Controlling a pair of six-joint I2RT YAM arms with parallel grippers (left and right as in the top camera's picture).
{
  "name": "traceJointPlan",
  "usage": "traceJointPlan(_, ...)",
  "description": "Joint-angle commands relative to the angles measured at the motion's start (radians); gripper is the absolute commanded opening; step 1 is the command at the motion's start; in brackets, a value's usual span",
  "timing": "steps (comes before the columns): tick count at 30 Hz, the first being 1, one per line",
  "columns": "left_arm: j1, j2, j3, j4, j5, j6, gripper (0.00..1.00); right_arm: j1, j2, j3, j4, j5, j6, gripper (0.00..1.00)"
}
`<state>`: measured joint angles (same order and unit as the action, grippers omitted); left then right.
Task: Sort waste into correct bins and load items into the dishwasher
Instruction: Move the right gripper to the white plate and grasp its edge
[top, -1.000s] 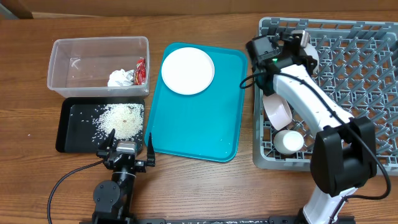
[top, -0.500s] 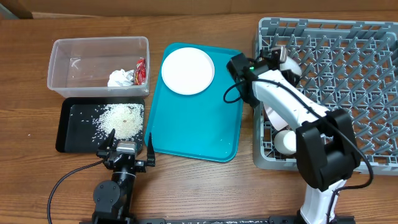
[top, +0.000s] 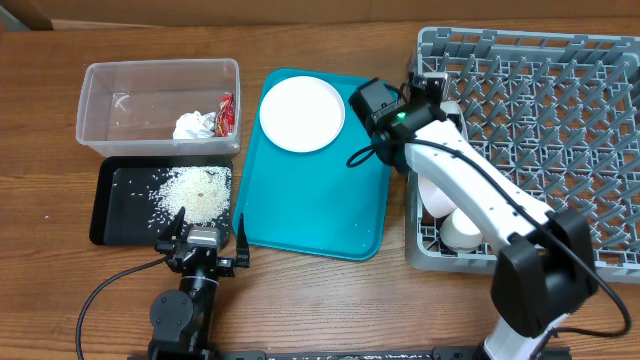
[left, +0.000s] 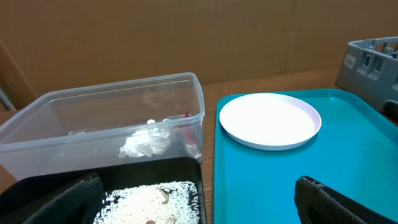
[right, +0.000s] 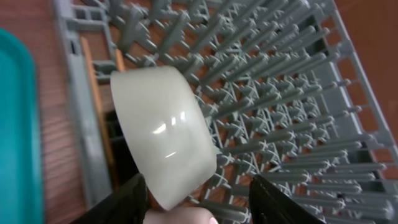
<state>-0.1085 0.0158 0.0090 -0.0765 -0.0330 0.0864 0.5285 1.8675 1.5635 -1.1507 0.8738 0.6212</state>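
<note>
White bowl (right: 161, 143) lies sideways in the dish rack (right: 280, 93), partly hidden overhead by the right arm (top: 470, 180). Right fingers (right: 129, 202) half open, left fingers (left: 62, 202) spread wide and empty, both cropped at frame edge.

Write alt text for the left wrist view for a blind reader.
A round white plate sits on a teal tray, right of a clear tub holding a crumpled tissue and red wrapper. Rice lies in a black tray nearer the camera; the left gripper is open and empty.
</note>
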Motion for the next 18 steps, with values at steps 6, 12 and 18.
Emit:
traceJointPlan(6,0.007,-0.005,-0.004,0.002,0.008,0.019,1.0,0.061,-0.052,0.045,0.178,-0.62,-0.132,0.55)
traceJointPlan(12,0.007,-0.005,-0.004,0.002,0.008,0.019,1.0,0.052,0.027,0.006,0.398,-0.82,0.019,0.54)
traceJointPlan(18,0.007,-0.005,-0.004,0.002,0.008,0.019,1.0,-0.002,0.199,0.006,0.568,-0.886,0.119,0.54)
